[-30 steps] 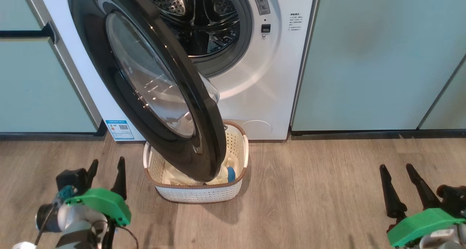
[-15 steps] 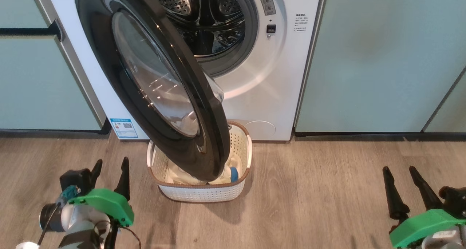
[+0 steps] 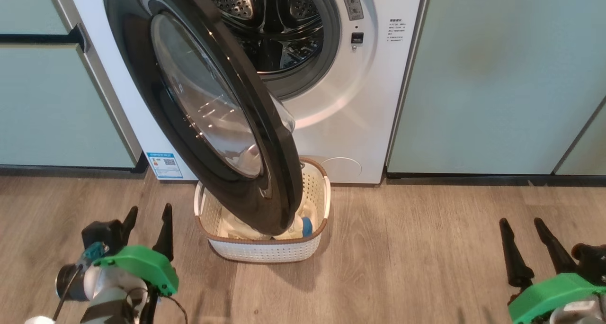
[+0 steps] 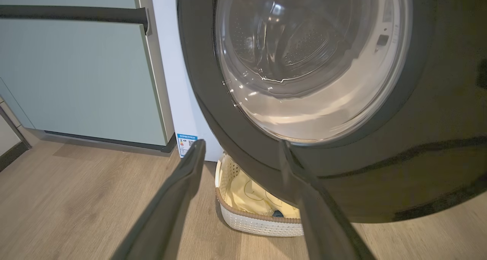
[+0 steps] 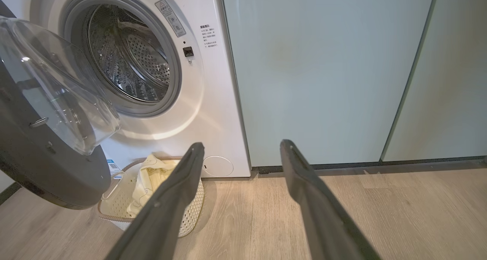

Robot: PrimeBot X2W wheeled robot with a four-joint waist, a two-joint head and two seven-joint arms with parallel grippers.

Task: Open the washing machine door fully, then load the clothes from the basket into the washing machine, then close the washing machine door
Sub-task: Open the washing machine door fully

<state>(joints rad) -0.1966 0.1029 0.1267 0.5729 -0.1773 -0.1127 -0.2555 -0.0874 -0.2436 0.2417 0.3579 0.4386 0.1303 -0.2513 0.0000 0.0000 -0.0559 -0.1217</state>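
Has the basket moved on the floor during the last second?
No. The basket keeps the same place beside the round flap on the washer. The whole head view slid right together, so the camera moved.

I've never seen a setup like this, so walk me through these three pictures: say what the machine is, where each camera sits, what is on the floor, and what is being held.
This is a wheeled robot with two arms. One picture looks down from its head: the left gripper and right gripper show as pairs of long dark fingers, both open and holding nothing. The other two pictures come from cameras on each wrist, looking along that gripper's fingers. Ahead stands the washing machine, with its round black washing machine door swung partly open. On the wooden floor, under the door, sits the basket with the clothes, cream with one blue piece, inside. Pale green cabinet panels flank the washer.
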